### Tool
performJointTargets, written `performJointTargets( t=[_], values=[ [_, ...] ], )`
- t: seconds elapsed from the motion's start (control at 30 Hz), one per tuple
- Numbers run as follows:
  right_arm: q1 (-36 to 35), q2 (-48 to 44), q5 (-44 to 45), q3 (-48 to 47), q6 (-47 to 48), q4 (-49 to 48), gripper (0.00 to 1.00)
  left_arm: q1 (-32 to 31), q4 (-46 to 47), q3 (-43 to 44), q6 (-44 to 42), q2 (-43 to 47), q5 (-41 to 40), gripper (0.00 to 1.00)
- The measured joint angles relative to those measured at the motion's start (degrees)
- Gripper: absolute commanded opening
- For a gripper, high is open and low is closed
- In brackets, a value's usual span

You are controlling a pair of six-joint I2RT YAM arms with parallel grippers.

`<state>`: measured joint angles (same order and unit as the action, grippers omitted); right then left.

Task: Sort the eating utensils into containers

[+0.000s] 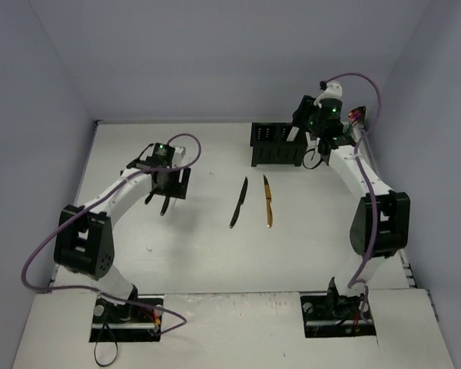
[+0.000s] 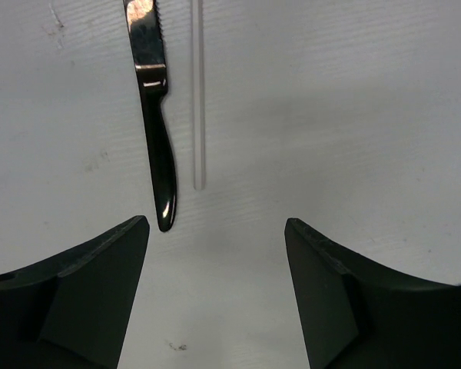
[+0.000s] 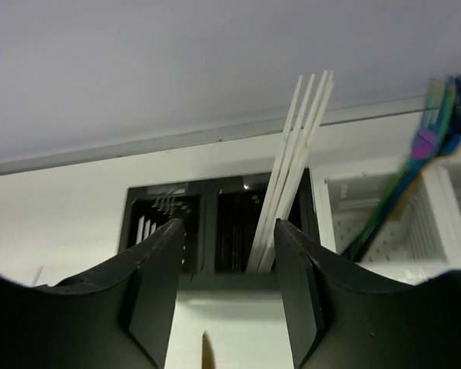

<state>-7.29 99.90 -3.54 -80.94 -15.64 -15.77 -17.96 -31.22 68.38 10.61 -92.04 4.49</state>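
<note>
My left hand (image 2: 217, 224) stands open above the table (image 1: 200, 254), gripping nothing; there is only bare tabletop between its two fingers (image 2: 100, 292). Just past the tip of the left finger lies a black knife (image 2: 157, 138), flat, with its handle end toward me and its blade pointing away. A single white chopstick (image 2: 199, 100) lies flat just beside it on the right, roughly parallel and not touching it. From above, a gold knife (image 1: 268, 201) lies a little to the right of another black knife, near it but apart, both about mid-table in front of the black caddy (image 1: 275, 144). I cannot make out the single chopstick from up there.

My right hand (image 3: 229, 224) is at the far side of the table, facing the black caddy. Its fingers (image 3: 296, 284) are spread much wider than anything between them, so it holds nothing. A bundle of white chopsticks (image 3: 296, 161) stands in the caddy's right compartment, leaning to the right, its lower end close to my right finger; I cannot tell whether they touch. Right of the black caddy sits the white caddy (image 3: 438, 231), with a rainbow fork (image 3: 422, 146) standing tilted in it, prongs up.
</note>
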Motion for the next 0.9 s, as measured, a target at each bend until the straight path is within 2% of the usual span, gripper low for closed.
performJointTargets(
  t=[0.2,0.33,0.57,0.9],
  values=[
    [-0.3,-21.7,-0.3,14.2,-0.9,1.4,0.51,3.1,-1.2,5.0,-1.5,-7.9,0.9,0.57],
    [-0.7,-31.4,-0.4,20.8,-1.1,4.0,0.52,3.1,-1.9,7.9,-1.9,-11.5,1.5,0.51],
    [-1.7,-39.6,-0.9,26.1,-2.6,8.3,0.53,2.1,-2.6,11.0,-1.5,-12.9,1.9,0.34],
    [-3.6,-43.5,-1.9,28.6,-5.6,10.5,0.53,1.3,-2.9,13.5,-0.3,-18.4,1.7,0.31]
  ],
)
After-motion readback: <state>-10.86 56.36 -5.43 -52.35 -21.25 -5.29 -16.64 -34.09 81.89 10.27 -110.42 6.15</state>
